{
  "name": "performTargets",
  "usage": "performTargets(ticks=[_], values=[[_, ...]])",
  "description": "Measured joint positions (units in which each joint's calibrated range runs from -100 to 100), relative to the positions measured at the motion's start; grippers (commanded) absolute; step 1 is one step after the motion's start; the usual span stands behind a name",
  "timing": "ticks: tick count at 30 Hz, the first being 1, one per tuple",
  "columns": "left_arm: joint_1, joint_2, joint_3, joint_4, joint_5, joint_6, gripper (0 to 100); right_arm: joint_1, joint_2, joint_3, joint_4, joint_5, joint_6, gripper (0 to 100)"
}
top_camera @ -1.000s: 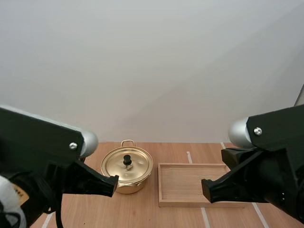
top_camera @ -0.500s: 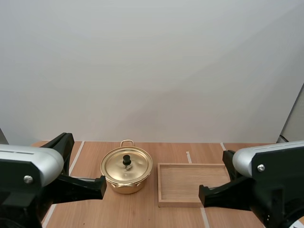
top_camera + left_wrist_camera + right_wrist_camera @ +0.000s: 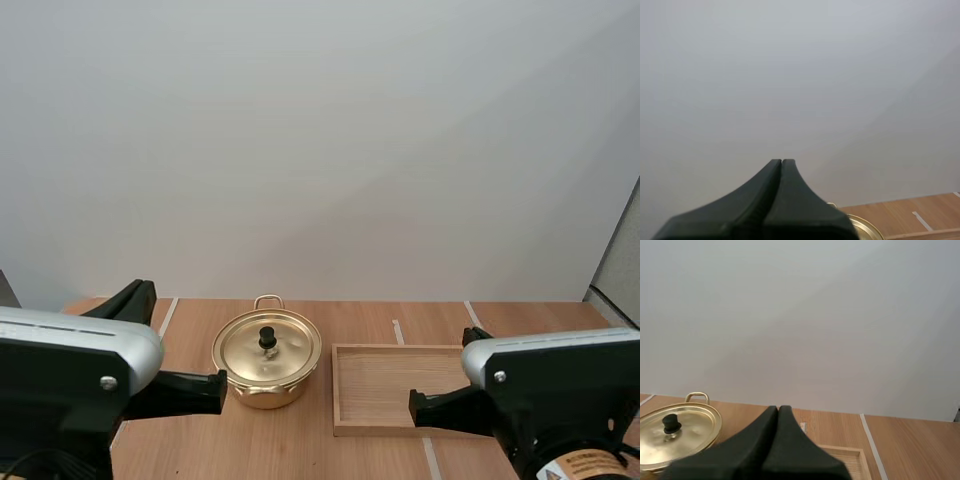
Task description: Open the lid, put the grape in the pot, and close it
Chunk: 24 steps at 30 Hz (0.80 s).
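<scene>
In the high view the pot (image 3: 266, 372) sits lower centre-left on the table (image 3: 430, 322), lid (image 3: 268, 350) on, black knob (image 3: 267, 338) up. The wooden tray (image 3: 400, 388) lies just beside it to the right, not touching. The left end effector (image 3: 782, 163) is closed w/ nothing btwn its fingers, one dark wedge, pot rim just past it. The right end effector (image 3: 778, 410) is likewise closed on nothing, near the tray, lidded pot beyond.
</scene>
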Motion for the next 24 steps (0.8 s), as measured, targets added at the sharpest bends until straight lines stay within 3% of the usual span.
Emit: performTargets(ticks=[5,9,15,24], values=[[0.00,-0.11,12.25,0.00,-12.04,0.59,0,0.00,0.00,12.96,-1.10,-23.25,0.00,0],[0.00,-0.11,20.83,0.00,-18.66,0.70,0,0.00,0.00,19.10,-1.24,-28.31,0.00,0],[0.00,-0.11,30.40,0.00,-27.18,0.70,0,0.00,0.00,20.02,-1.24,-21.21,0.00,0],[0.00,-0.11,31.17,0.00,-21.15,-1.09,0,0.00,0.00,20.02,-1.24,-7.34,1.15,0]])
